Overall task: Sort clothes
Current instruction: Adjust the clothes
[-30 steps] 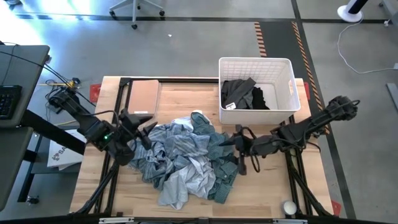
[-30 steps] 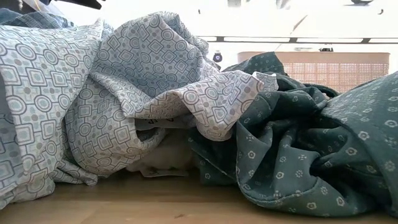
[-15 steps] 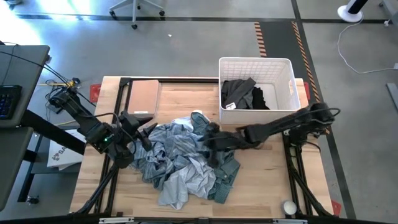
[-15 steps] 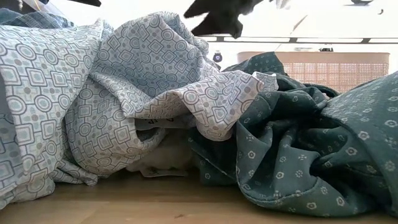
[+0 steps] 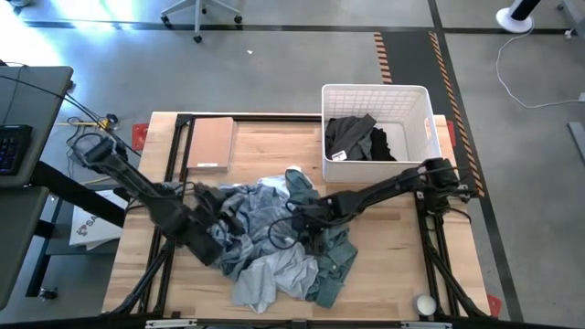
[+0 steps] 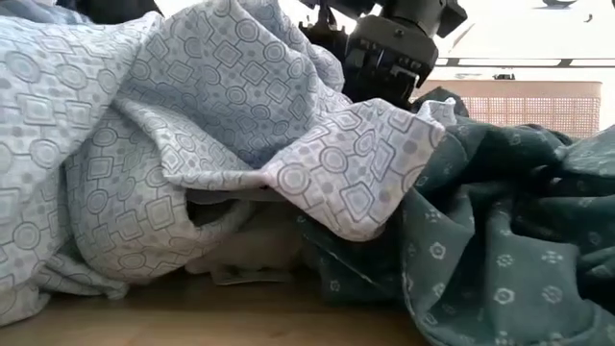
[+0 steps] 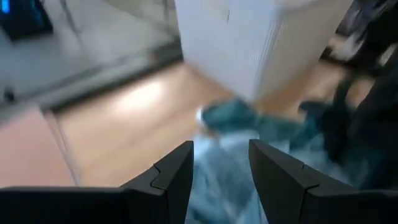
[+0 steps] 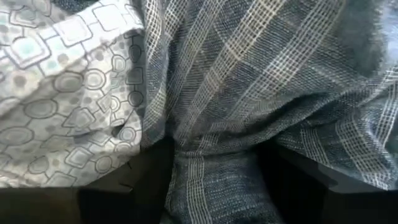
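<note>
**Clothes pile, mid-table, both grippers engaged**

Clothes [image 5: 274, 242]: heaped at table centre, near of the white basket [image 5: 377, 123], which holds dark garments. Right gripper [image 5: 297, 219]: sunk into the pile's middle, fingers spread astride a fold of plaid fabric [image 8: 249, 93]. Left gripper [image 5: 224, 228]: at the pile's left edge, fingers [image 7: 168, 180] parted, nothing between them.

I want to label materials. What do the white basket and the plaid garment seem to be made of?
White basket: likely rigid plastic, matte, judging by its slatted grid walls. Plaid garment: soft woven cloth, probably cotton, with visible thread lines and folds.
</note>
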Action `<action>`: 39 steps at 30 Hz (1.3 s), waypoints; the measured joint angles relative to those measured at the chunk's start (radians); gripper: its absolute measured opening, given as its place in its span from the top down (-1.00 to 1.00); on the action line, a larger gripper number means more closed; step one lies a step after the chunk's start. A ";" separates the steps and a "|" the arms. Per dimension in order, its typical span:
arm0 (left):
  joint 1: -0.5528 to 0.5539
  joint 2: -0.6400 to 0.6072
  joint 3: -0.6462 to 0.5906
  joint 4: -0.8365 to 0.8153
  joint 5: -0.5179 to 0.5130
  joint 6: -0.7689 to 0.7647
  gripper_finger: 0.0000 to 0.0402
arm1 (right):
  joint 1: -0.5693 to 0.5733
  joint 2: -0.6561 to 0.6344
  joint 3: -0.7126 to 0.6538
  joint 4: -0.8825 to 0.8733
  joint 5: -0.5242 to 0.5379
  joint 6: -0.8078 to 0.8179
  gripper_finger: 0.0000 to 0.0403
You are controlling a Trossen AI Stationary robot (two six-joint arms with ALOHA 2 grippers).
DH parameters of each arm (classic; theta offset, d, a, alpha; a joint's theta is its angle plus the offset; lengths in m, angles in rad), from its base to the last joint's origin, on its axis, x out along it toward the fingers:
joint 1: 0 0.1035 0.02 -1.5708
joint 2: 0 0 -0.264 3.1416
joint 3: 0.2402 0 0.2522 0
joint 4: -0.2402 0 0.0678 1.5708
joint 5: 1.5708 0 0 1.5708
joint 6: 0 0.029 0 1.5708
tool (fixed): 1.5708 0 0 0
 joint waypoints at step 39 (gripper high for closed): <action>-0.058 -0.002 -0.013 -0.036 -0.035 -0.227 0.26 | 0.041 -0.129 -0.003 -0.096 0.423 -0.061 -0.15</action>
